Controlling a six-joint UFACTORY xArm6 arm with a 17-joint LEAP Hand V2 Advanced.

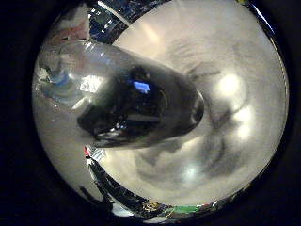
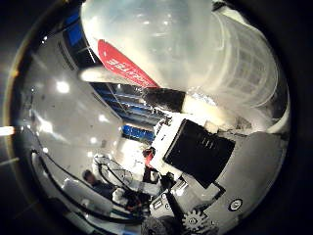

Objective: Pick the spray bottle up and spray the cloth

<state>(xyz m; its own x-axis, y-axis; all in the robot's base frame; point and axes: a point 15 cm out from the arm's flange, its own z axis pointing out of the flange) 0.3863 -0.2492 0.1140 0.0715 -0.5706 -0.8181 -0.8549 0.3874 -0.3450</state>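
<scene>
The spray bottle (image 2: 186, 49) is clear plastic with a red label and fills much of the right thumb side palm view, close against the palm. My right hand (image 2: 210, 157) shows there as black and white finger parts curled against the bottle's side. In the right little finger side palm view the bottle's clear body and dark end (image 1: 132, 99) reach out over a pale surface with soft creases (image 1: 221, 104). I cannot tell whether that surface is the cloth.
The right thumb side palm view shows the room behind the bottle: bright ceiling lights (image 2: 62, 86), blue panels (image 2: 137, 132) and dark equipment (image 2: 108, 186). Cluttered items line the edge of the pale surface (image 1: 118, 188).
</scene>
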